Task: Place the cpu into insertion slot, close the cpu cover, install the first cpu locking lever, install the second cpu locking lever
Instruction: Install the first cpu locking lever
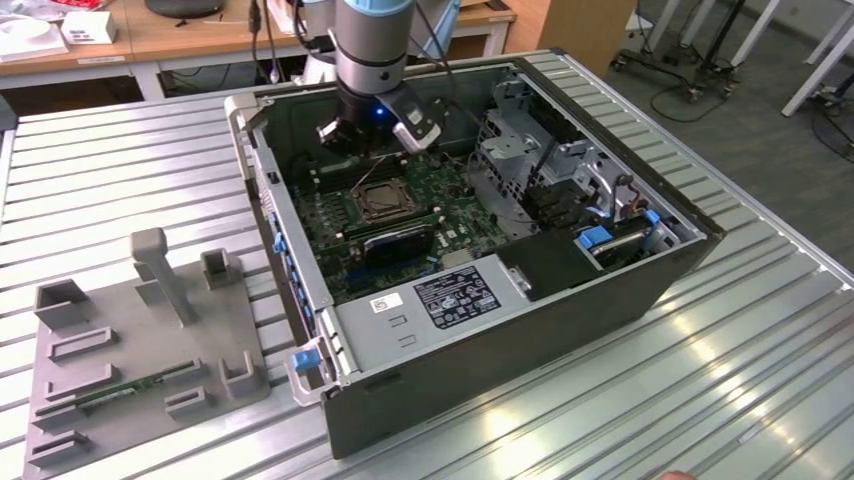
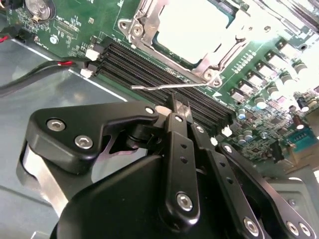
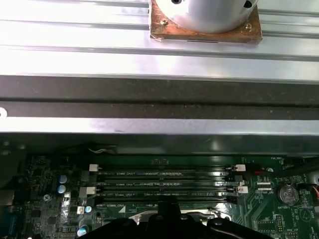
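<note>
The cpu (image 2: 192, 22) shows its pale silvery face inside the insertion slot (image 1: 378, 203) on the green motherboard. The cpu cover (image 2: 145, 22), a silvery frame, lies down around the chip. A thin metal locking lever (image 2: 169, 87) sticks out free over the black memory slots (image 2: 149, 67), unlatched. My gripper (image 2: 172, 107) hangs just beside this lever, a little off the socket's edge, with its black fingers together and nothing seen between them. In the exterior view the gripper (image 1: 376, 160) stands inside the open computer case, just above the socket.
The case walls (image 1: 287, 260) box in the motherboard. A power supply (image 1: 454, 295) and a drive cage (image 1: 534, 150) stand at the exterior view's right of the socket. A grey fixture tray (image 1: 134, 340) lies on the ribbed metal table at the exterior view's left.
</note>
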